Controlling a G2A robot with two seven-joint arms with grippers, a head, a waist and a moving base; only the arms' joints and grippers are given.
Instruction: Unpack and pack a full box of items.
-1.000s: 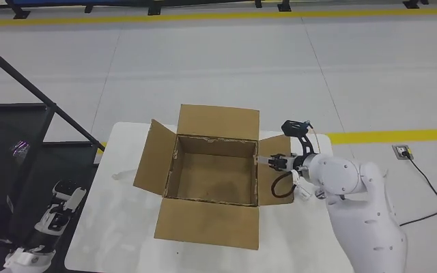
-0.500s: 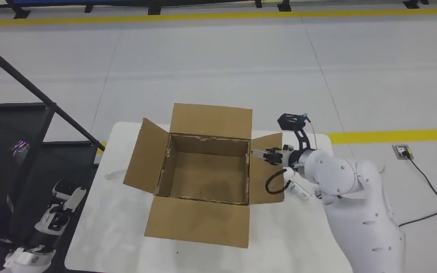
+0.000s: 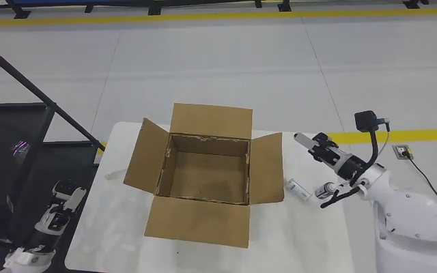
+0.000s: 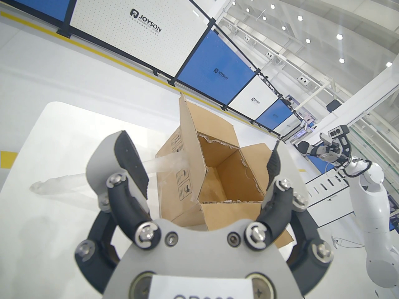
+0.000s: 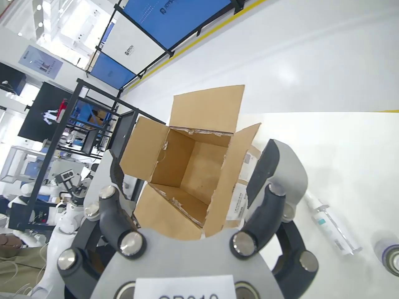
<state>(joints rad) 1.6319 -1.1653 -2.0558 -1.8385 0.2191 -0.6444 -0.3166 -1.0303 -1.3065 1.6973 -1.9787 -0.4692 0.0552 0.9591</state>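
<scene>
An open cardboard box (image 3: 205, 174) stands mid-table with all flaps folded outward; its floor is bare cardboard (image 5: 187, 169). My right gripper (image 3: 305, 140) hangs open in the air to the right of the box's right flap, apart from it (image 5: 191, 157). A small white bottle (image 3: 297, 189) lies on the table beside that flap (image 5: 330, 225), with a round can (image 5: 388, 255) next to it. My left gripper (image 4: 199, 147) is open and holds nothing, low at the table's left side, facing the box (image 4: 218, 172).
A clear plastic strip (image 4: 93, 178) lies on the white table (image 3: 123, 225) against the box's left side. A black frame (image 3: 41, 95) stands off the table's left edge. Bare tabletop lies in front of the box.
The box slid a little left under the right gripper at its right flap. The right arm then pulled back to the right and up, uncovering the bottle.
</scene>
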